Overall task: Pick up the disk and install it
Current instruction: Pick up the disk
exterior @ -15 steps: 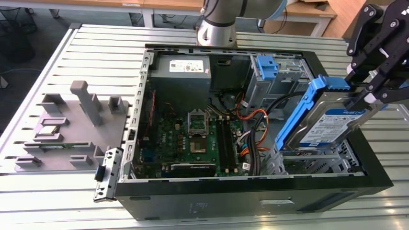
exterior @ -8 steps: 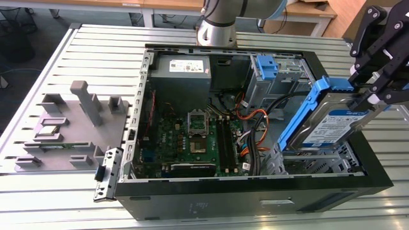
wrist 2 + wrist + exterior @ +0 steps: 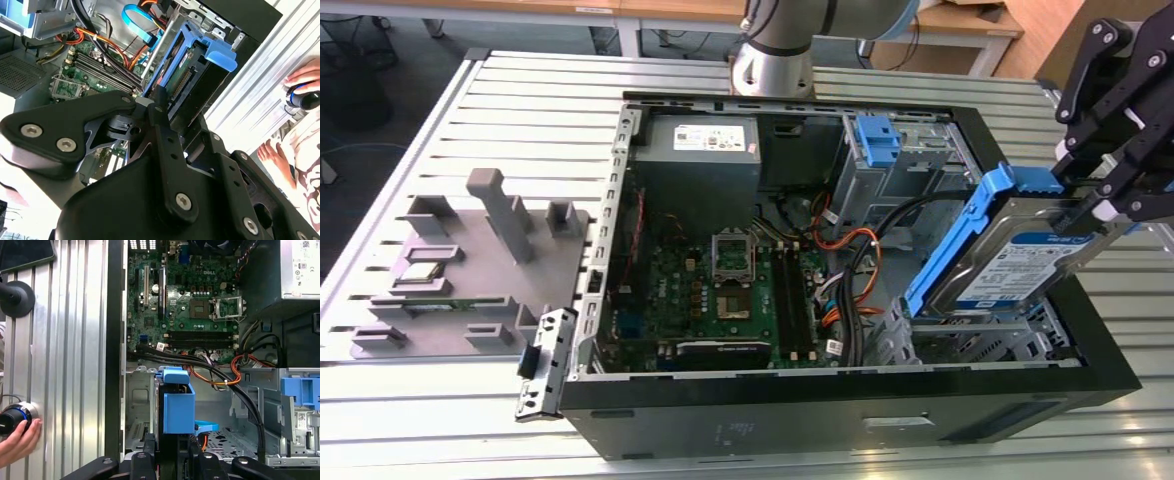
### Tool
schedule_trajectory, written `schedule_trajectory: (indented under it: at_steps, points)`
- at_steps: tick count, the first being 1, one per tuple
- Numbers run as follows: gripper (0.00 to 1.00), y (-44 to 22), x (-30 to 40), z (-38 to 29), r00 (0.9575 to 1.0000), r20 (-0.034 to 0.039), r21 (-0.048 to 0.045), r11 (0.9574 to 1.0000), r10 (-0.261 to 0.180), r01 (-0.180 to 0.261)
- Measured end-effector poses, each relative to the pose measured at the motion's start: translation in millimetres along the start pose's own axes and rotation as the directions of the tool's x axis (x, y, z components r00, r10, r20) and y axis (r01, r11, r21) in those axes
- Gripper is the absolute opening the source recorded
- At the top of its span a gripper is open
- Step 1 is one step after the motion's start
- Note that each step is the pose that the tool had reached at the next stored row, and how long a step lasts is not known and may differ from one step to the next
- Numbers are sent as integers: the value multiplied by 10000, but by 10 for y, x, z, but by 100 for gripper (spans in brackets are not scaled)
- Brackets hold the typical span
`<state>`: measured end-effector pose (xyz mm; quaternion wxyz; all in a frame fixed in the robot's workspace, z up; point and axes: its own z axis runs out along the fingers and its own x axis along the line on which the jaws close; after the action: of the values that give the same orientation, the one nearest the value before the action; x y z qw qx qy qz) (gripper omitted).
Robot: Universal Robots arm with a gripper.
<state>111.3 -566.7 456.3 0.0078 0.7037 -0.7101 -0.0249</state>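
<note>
The black gripper (image 3: 1098, 208) is clenched on one disk (image 3: 1017, 262), a flat silver slab in a blue plastic frame, tilted with its lower end at the perforated metal cage (image 3: 987, 345). One open black computer case (image 3: 854, 400) holds that cage, one green motherboard (image 3: 734, 290), and farther off one grey power supply (image 3: 707, 140) and one bare blue bracket (image 3: 878, 140).

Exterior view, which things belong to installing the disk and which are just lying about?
In the job: the disk, tilted, clamped by the gripper; the drive cage at its lower end; the computer case.
Lying about: grey parts tray at the exterior view's left; power supply; bare blue bracket.
</note>
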Motion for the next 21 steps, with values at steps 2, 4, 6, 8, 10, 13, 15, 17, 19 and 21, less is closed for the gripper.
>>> schedule_trajectory:
  at_steps: [2,4,6,8,10,13,15,17,19,21]
  points:
    - [35,-1,0,2,10000,26,0,10000,-3,3]
    - [35,-1,0,2,9999,163,0,10000,-9,9]
    - [35,-1,0,2,9999,164,-1,10000,-9,9]
    - [35,-1,2,10,9999,165,-1,10000,-9,9]
    - [35,-2,3,19,9999,163,-1,10000,-9,9]
    - [35,-2,3,22,9999,163,-1,10000,-9,9]
    - [35,-3,5,34,9999,165,-1,10000,-9,9]
    - [35,-3,8,44,9999,163,-1,10000,-8,8]
    - [35,-6,9,47,9999,163,-1,10000,7,-7]
    - [35,-13,11,49,9998,167,0,10000,48,-48]
